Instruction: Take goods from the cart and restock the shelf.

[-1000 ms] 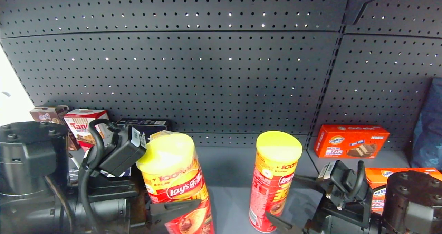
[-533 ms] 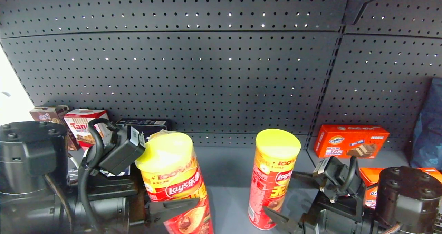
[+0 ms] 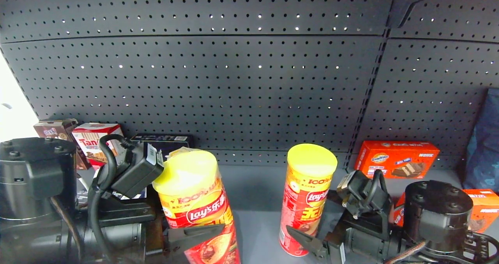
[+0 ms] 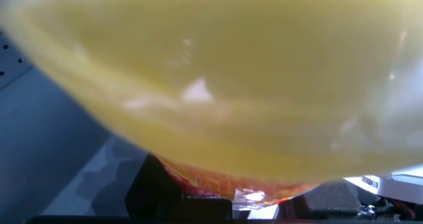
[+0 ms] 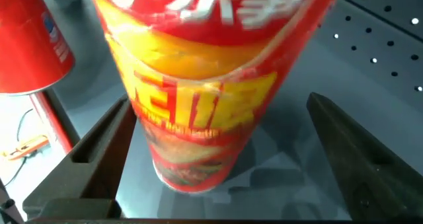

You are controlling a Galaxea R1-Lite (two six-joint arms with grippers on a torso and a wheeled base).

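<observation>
The right gripper (image 5: 221,118) is spread wide around the lower part of the right chip can (image 3: 310,194). One finger sits close against the can's side and the other stands clear of it, so the can is released. This can stands upright on the grey shelf (image 3: 257,186), right of centre. The left gripper (image 3: 199,236) is clenched on the left chip can (image 3: 195,201), which it holds upright at the near left. From the left wrist, that can's yellow lid (image 4: 218,72) is pressed close to the camera.

Since a second ago the right arm has slid left along the shelf, and the right chip can has shifted a little left with it. More of the near orange box (image 3: 483,209) now shows past the arm's right side. The left arm and its can have not moved.

A dark perforated back panel (image 3: 234,92) rises behind the shelf. At the far right lies another orange box (image 3: 397,158), and a blue bag (image 3: 485,139) is at the right edge. At the far left stand a brown box (image 3: 54,131), a red and white box (image 3: 93,139) and a dark box (image 3: 167,141).
</observation>
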